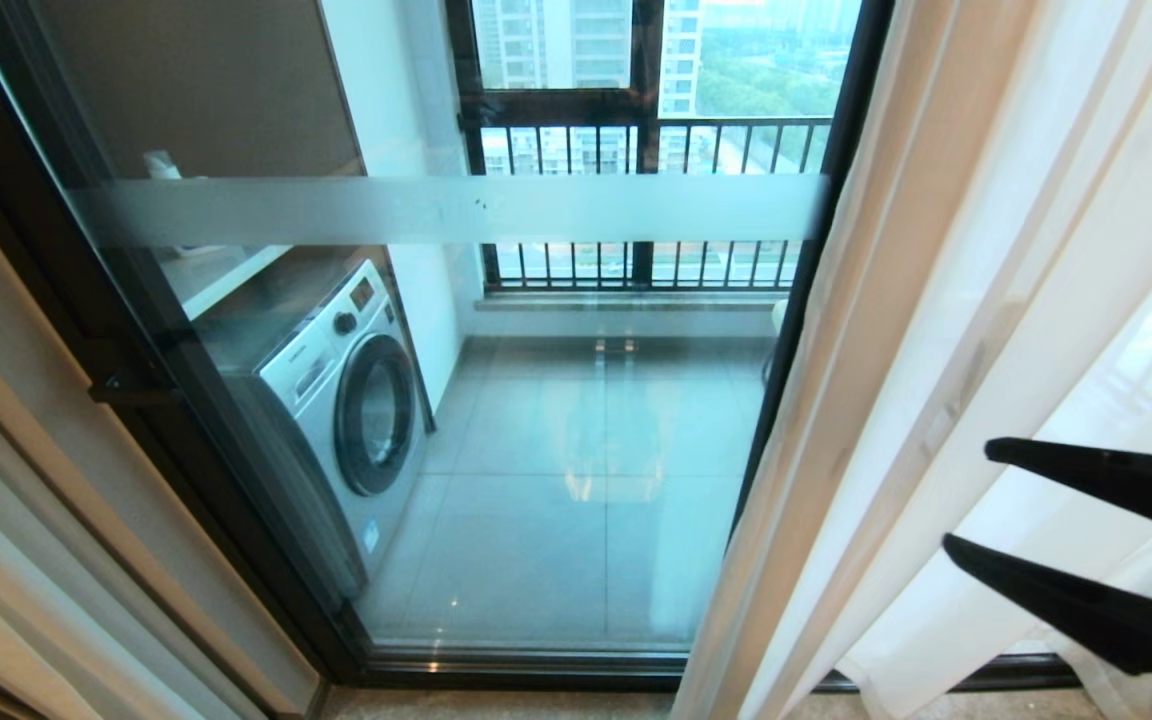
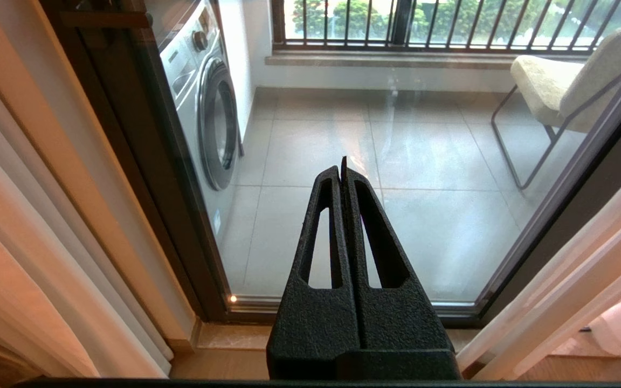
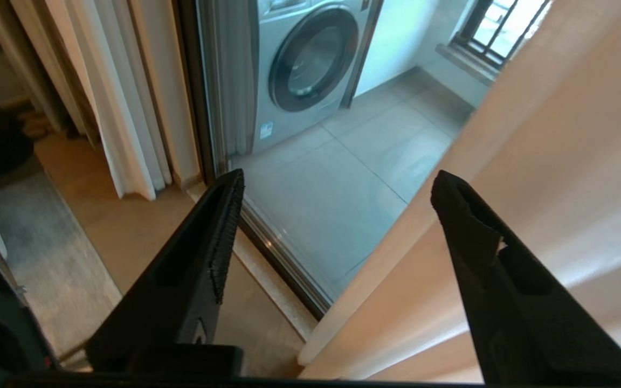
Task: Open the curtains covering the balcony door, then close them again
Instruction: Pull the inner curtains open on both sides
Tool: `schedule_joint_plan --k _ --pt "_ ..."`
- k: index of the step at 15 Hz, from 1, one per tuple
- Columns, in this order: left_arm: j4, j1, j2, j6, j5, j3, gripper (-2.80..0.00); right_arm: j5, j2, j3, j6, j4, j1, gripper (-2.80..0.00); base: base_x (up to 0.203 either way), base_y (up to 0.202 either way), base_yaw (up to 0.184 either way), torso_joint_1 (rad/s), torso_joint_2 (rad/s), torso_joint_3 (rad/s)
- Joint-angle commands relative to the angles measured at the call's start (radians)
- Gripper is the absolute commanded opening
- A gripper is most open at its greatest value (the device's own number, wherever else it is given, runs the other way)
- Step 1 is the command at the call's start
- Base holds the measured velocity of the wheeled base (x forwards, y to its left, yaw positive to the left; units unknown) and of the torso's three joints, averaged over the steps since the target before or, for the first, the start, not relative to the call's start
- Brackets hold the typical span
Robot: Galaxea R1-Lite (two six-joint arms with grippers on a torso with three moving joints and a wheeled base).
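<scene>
Right hand (image 1: 966,497) hangs spread open just beside the curtains (image 1: 946,330), gripping nothing; curtains bunched at the balcony door's (image 1: 496,400) right edge; left hand (image 2: 342,164) pinched closed.

Closed left tool (image 2: 343,170), balcony door (image 2: 310,161), washing machine (image 2: 211,108)
</scene>
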State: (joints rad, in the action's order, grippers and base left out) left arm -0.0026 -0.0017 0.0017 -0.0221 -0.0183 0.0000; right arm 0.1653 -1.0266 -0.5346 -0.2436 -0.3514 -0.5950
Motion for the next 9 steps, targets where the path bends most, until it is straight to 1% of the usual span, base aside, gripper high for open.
schedule_joint_plan --k 1,4,5,6,7,8,9 --pt "0.000 0.000 0.000 -0.001 0.000 0.000 -2.80 0.002 -0.196 -0.068 -0.040 -0.020 -0.021 0.00 0.000 0.000 0.000 0.000 0.00 0.000" --pt "0.000 0.000 0.000 -0.001 0.000 0.000 -2.80 -0.007 -0.376 -0.170 -0.063 -0.103 -0.026 0.00 0.000 0.000 0.000 0.000 0.00 0.000" --pt "0.000 0.000 0.000 -0.001 0.000 0.000 -2.80 -0.029 -0.427 -0.213 -0.066 -0.133 -0.027 0.00 0.000 0.000 0.000 0.000 0.00 0.000" --pt "0.000 0.000 0.000 -0.001 0.000 -0.001 -2.80 -0.082 -0.472 -0.271 -0.066 -0.154 -0.027 0.00 0.000 0.000 0.000 0.000 0.00 0.000" --pt "0.000 0.000 0.000 -0.001 0.000 0.000 -2.80 -0.168 -0.504 -0.319 -0.066 -0.166 -0.028 0.00 0.000 0.000 0.000 0.000 0.00 0.000" --pt "0.000 0.000 0.000 -0.001 0.000 0.000 -2.80 -0.233 -0.517 -0.350 -0.064 -0.170 -0.028 0.00 0.000 0.000 0.000 0.000 0.00 0.000" --pt "0.000 0.000 0.000 -0.001 0.000 0.000 -2.80 -0.281 -0.518 -0.357 -0.064 -0.169 -0.028 0.00 0.000 0.000 0.000 0.000 0.00 0.000"
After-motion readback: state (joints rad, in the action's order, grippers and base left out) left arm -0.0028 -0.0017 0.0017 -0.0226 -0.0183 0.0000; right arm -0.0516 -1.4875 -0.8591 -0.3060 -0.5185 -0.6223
